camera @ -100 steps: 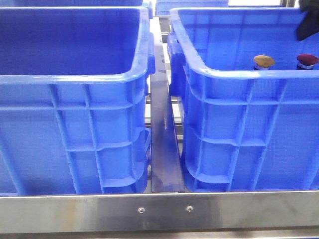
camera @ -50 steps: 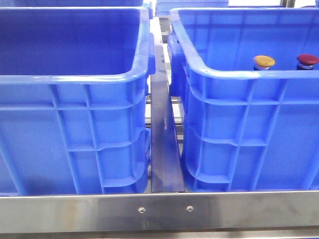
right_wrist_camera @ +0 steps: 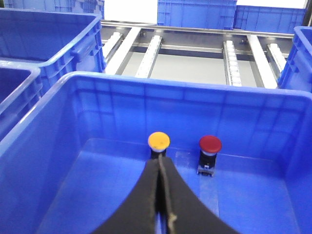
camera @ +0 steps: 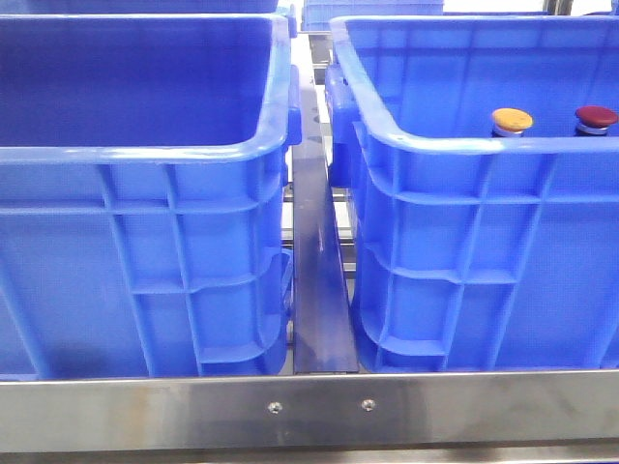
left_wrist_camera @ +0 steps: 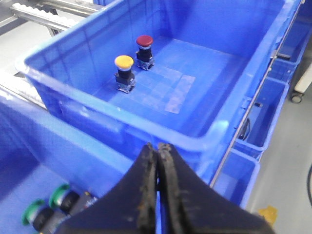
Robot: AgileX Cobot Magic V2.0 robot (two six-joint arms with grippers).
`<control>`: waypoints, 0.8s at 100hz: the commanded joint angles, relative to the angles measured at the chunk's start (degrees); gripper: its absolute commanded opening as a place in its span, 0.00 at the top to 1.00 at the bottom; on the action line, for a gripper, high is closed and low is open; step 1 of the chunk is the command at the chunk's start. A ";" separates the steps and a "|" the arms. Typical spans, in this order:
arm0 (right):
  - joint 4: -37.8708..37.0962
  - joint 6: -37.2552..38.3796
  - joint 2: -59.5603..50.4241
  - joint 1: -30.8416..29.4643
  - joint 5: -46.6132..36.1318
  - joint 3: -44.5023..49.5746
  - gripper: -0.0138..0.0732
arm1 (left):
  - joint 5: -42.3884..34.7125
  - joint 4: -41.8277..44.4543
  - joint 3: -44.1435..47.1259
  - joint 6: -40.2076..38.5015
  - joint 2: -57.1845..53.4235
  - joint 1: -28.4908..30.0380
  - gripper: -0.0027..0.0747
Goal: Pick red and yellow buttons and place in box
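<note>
Front view: two blue crates stand side by side behind a steel rail point(camera: 309, 411), with a metal divider strip point(camera: 317, 280) running between them.
Box: the right-hand blue crate point(camera: 484, 145) holds both buttons; its thick rim and ribbed wall face the camera.
Left-hand crate: point(camera: 145, 155) its floor is hidden in the front view; in the left wrist view two green-capped parts point(left_wrist_camera: 46, 207) lie in a crate just beside the box, close under the left gripper.
Yellow button: point(camera: 512, 120) upright on the box floor, near the far wall in the front view; only its cap shows over the rim there. Its dark body shows in the left wrist view point(left_wrist_camera: 124, 73).
Red button: point(camera: 596, 117) upright just beside the yellow one, apart from it, towards the right edge of the front view; also seen at point(right_wrist_camera: 210, 152).
Left gripper: point(left_wrist_camera: 157, 161) fingers pressed together with nothing between them, hanging above the box's rim, well apart from the buttons.
Right gripper: point(right_wrist_camera: 160, 180) fingers closed tip to tip and empty, over the box interior, tips pointing at the yellow button point(right_wrist_camera: 159, 142) without touching it.
Background: roller rails point(right_wrist_camera: 229, 61) and more blue crates point(right_wrist_camera: 195, 12) lie beyond the box's far wall.
</note>
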 commanded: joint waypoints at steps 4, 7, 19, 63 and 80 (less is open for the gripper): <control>1.13 -0.46 -5.23 -0.48 -2.65 1.88 0.92 | -7.67 -1.46 2.85 0.04 -3.71 -0.45 0.99; 1.13 -0.46 -6.30 -0.48 -2.75 2.49 0.92 | -8.24 -1.46 4.29 0.04 -4.80 -0.45 0.99; 1.13 -0.46 -9.01 -0.48 -2.70 3.61 0.92 | -11.23 -2.32 8.67 0.04 -7.96 -0.45 0.99; 1.13 -0.46 -9.22 -0.48 -1.91 3.73 0.92 | -13.81 -2.97 11.73 0.04 -10.12 -0.45 0.99; 1.13 -0.46 -9.22 -0.48 -1.91 3.73 0.92 | -13.81 -2.97 11.73 0.04 -10.12 -0.45 0.99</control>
